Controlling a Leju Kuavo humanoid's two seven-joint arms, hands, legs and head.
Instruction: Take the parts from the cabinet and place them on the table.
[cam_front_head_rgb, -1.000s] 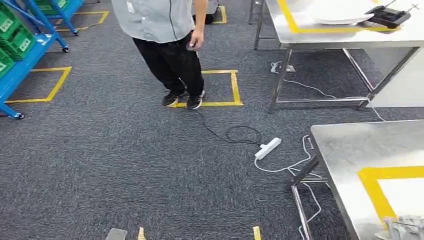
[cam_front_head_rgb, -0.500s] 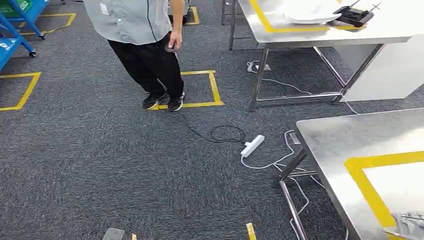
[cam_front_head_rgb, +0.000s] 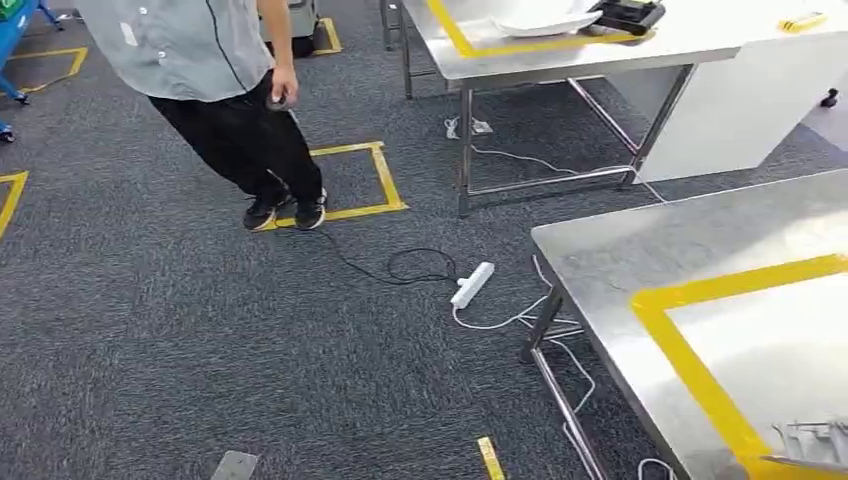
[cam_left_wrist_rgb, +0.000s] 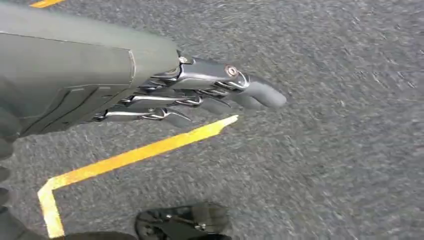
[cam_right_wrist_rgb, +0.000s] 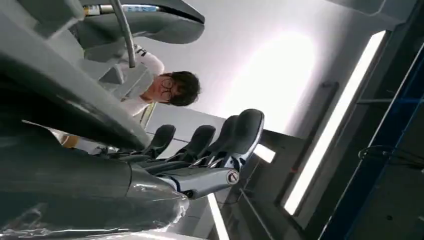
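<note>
**Turning toward the worktop, load unconfirmed**

Swinging right is what has changed. Across the last second the whole head view has slid left, so read that as the camera turning, not as things moving. The steel worktop (cam_front_head_rgb: 620, 250) at 4 o'clock now takes far more of the picture, and its yellow tape outline (cam_front_head_rgb: 690, 350) shows a long edge. The blue rack (cam_front_head_rgb: 22, 18) has almost slipped off at 11 o'clock. The person (cam_front_head_rgb: 200, 60) sits further toward 11 o'clock than before.

For the task, I judge this to be the carry leg, with the robot squaring up to the drop-off surface and nothing set down inside the tape yet.

Your left robot hand (cam_left_wrist_rgb: 200, 95) hangs over the carpet (cam_left_wrist_rgb: 325, 150), fingers straight and holding nothing.

Your right robot hand (cam_right_wrist_rgb: 200, 150) points up at the ceiling lights with its fingers bent. You cannot tell from the pictures whether it carries anything. A crinkled shiny surface (cam_right_wrist_rgb: 90, 220) lies under it and might be a wrapped part.

A pale grey shape (cam_front_head_rgb: 815, 442) at 5 o'clock in the head view is cut off by the frame, over the near end of the worktop. It could be hand or part; confirm before releasing.

Mind the power strip (cam_front_head_rgb: 472, 284) and loose cables on the floor by the worktop leg.
</note>
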